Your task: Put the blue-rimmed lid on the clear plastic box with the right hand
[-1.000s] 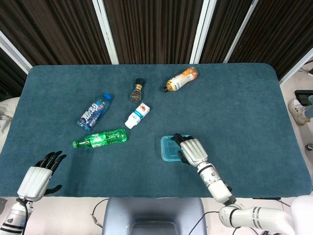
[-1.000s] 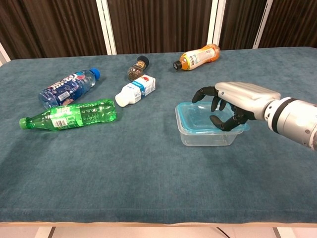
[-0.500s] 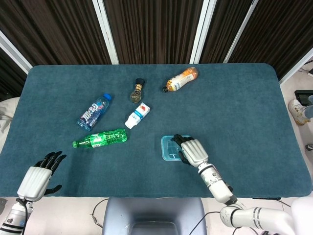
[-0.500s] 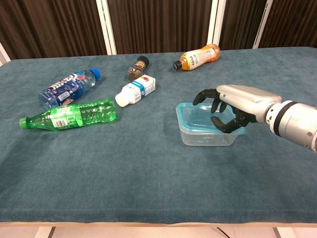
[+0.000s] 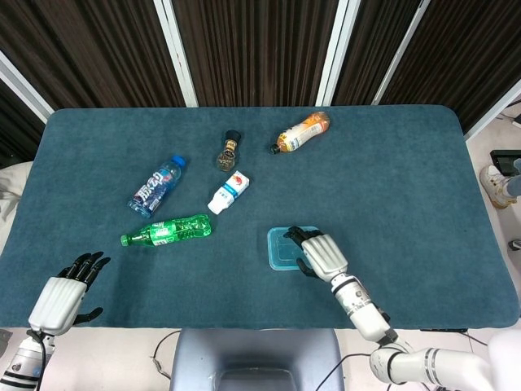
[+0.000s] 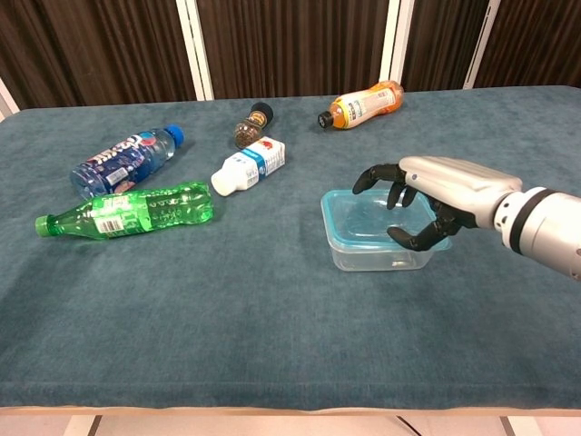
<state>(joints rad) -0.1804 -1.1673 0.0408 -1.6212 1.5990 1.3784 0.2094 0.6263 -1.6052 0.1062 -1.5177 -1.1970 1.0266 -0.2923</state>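
The clear plastic box [image 6: 370,256] stands on the blue cloth near the table's front, right of centre. The blue-rimmed lid [image 6: 356,223] lies on top of it and looks level; in the head view the lid [image 5: 279,247] covers the box. My right hand [image 6: 438,189] arches over the lid's right part, fingers spread and curled down and the thumb near the right rim, with no clear grip. From the head camera the right hand [image 5: 321,253] hides the lid's right edge. My left hand [image 5: 62,298] rests at the near left table edge, fingers apart and holding nothing.
A green bottle [image 6: 127,212] lies left of the box, with a blue water bottle [image 6: 123,161] behind it. A white carton [image 6: 248,165], a small dark-capped jar [image 6: 250,125] and an orange bottle [image 6: 363,104] lie farther back.
The lid's right side, raised under my right hand before, now lies level on the box. The right hand has drawn slightly back toward the near edge. The left hand has not moved.
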